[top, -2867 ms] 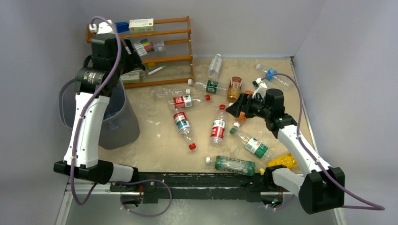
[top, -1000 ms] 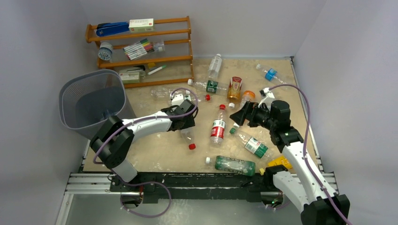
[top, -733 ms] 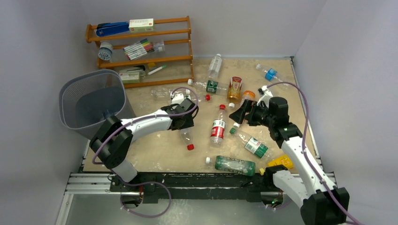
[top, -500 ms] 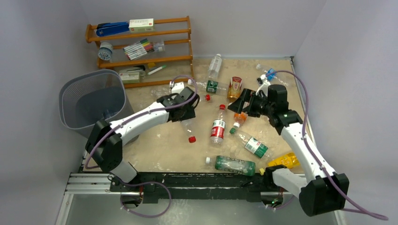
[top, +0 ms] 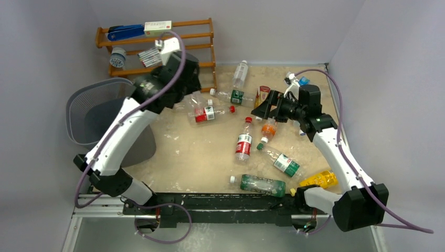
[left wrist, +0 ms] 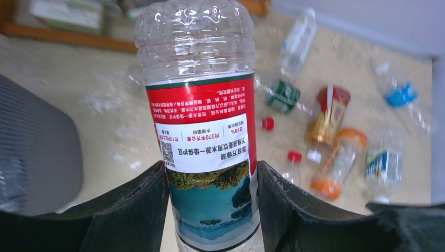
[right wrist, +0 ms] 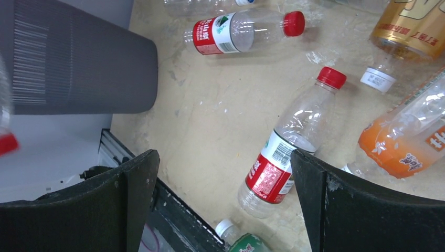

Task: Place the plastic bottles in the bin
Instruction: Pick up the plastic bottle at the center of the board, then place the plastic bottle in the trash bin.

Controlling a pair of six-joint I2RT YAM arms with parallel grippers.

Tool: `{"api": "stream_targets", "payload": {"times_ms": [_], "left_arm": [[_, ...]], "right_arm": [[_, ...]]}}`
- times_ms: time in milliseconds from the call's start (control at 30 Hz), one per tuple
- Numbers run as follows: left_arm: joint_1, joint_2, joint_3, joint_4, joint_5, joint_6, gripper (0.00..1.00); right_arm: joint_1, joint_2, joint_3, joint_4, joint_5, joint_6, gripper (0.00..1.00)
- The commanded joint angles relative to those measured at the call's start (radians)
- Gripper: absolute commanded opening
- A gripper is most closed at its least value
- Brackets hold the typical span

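Observation:
My left gripper [left wrist: 211, 210] is shut on a clear plastic bottle [left wrist: 202, 131] with a red and blue label, held up in the air. From above, that gripper [top: 188, 84] hangs between the wooden rack and the grey bin [top: 73, 113], and the arm hides most of the held bottle. My right gripper [top: 264, 109] stands open and empty above the table. Below it lie a red-labelled bottle [right wrist: 291, 147] and an orange bottle [right wrist: 404, 144]. Several more bottles lie about, such as a red-labelled one [top: 207, 113] and a green one [top: 260, 185].
The orange wooden rack [top: 202, 50] with markers and boxes stands at the back left. The bin's dark wall [right wrist: 78, 63] rises at the table's left edge. A yellow bottle [top: 317, 180] lies at the front right. Grey walls close in the table.
My left arm has lifted the red-labelled bottle off the table and swung it up and back toward the rack and bin. My right gripper rose slightly, still open.

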Motion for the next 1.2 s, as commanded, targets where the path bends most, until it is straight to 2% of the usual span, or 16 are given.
{"api": "stream_targets", "payload": {"times_ms": [0, 267, 500, 767, 933, 1167], "left_arm": [[0.120, -0.037, 0.173, -0.166, -0.106, 0.084, 0.53], [0.278, -0.038, 0.321, -0.245, -0.259, 0.108, 0.57], [0.430, -0.068, 0.270, -0.257, -0.290, 0.107, 0.59], [0.580, -0.089, 0.256, -0.256, -0.301, 0.134, 0.61], [0.623, -0.123, 0.177, -0.261, -0.327, 0.131, 0.63], [0.650, -0.204, -0.039, -0.216, -0.382, 0.099, 0.69]], "right_arm": [[0.003, 0.022, 0.007, 0.058, -0.068, -0.029, 0.98], [0.004, -0.025, -0.007, -0.002, -0.103, -0.074, 0.98], [0.004, -0.120, -0.092, -0.007, -0.130, -0.064, 0.98], [0.003, -0.140, -0.137, 0.011, -0.158, -0.056, 0.98], [0.003, -0.132, -0.136, 0.019, -0.169, -0.051, 0.98], [0.004, -0.133, -0.120, 0.008, -0.165, -0.060, 0.98]]}}
